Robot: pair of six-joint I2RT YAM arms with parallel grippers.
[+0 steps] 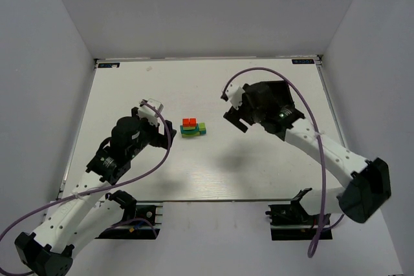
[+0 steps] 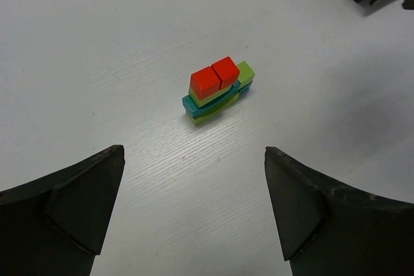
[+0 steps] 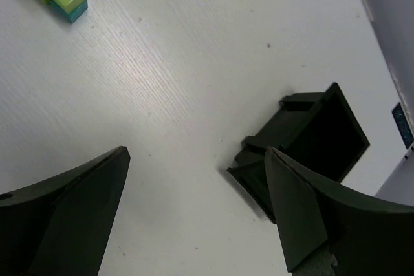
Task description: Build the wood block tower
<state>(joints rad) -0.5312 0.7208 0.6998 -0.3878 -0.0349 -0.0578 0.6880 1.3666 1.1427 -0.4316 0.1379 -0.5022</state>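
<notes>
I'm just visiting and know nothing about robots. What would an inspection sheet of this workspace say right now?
Surface: white table, faint grain.
Job's things: small tower of painted wooden blocks, red cubes on top, standing mid-table.
Clutter: black rectangular bin, apart from the tower.
Grippers: left tool open, empty, facing the tower; right tool open, empty.
Cables: purple cables, loose loops, none touching the tower.
Surroundings: plain white walls.

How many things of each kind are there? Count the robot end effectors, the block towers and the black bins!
End effectors: 2, the left end effector and the right end effector, both open
Wood block tower: 1
Black bin: 1
Total: 4
</notes>
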